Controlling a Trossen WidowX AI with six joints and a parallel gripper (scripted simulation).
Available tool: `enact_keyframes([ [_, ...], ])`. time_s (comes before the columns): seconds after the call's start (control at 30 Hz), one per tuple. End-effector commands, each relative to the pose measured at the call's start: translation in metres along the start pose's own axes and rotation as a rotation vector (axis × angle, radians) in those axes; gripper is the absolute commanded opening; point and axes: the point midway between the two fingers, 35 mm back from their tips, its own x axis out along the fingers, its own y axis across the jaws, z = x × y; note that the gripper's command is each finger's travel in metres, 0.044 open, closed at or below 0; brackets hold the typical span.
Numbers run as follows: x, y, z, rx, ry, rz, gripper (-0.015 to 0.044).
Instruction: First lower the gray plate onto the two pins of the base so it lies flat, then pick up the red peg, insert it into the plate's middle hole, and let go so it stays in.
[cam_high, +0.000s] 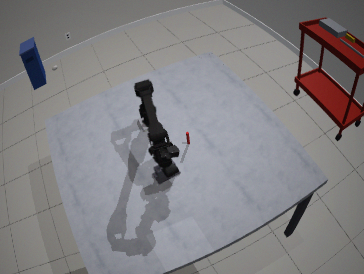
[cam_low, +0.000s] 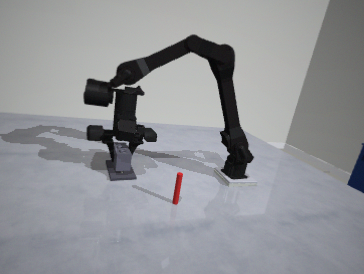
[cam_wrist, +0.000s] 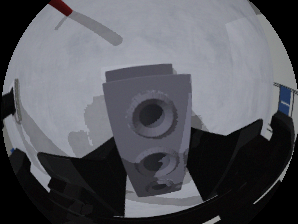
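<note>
The gray plate (cam_low: 123, 159) (cam_wrist: 150, 86) is upright between the fingers in the exterior view, close over the dark base (cam_low: 122, 177) (cam_wrist: 140, 73). Its holes face the wrist camera, and a strip of the base shows past its far edge. Whether plate and base touch is unclear; the pins are mostly hidden. My gripper (cam_low: 123, 154) (cam_wrist: 149, 131) is shut on the plate, one finger on each side. In the top view the arm hides the plate. The red peg (cam_high: 188, 138) (cam_low: 177, 188) (cam_wrist: 61, 7) stands nearly upright on the table, apart from the base.
The table (cam_high: 240, 150) (cam_low: 270, 230) carries the arm's white mounting plate (cam_low: 236, 181), to the right in the exterior view. A red cart (cam_high: 327, 95) and a blue cabinet (cam_high: 33, 65) stand on the floor beyond the table.
</note>
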Motion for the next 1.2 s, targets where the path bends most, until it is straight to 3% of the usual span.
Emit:
enact_keyframes([
  [0.0,0.009,0.002,0.000,-0.004,0.003,0.009,0.0000],
  [0.33,0.005,0.001,0.000,0.000,-0.001,0.003,0.0000],
  [0.9,0.005,0.001,0.000,0.000,-0.001,0.003,0.0440],
  [1.17,-0.013,-0.003,-0.001,-0.001,0.000,0.004,0.0440],
])
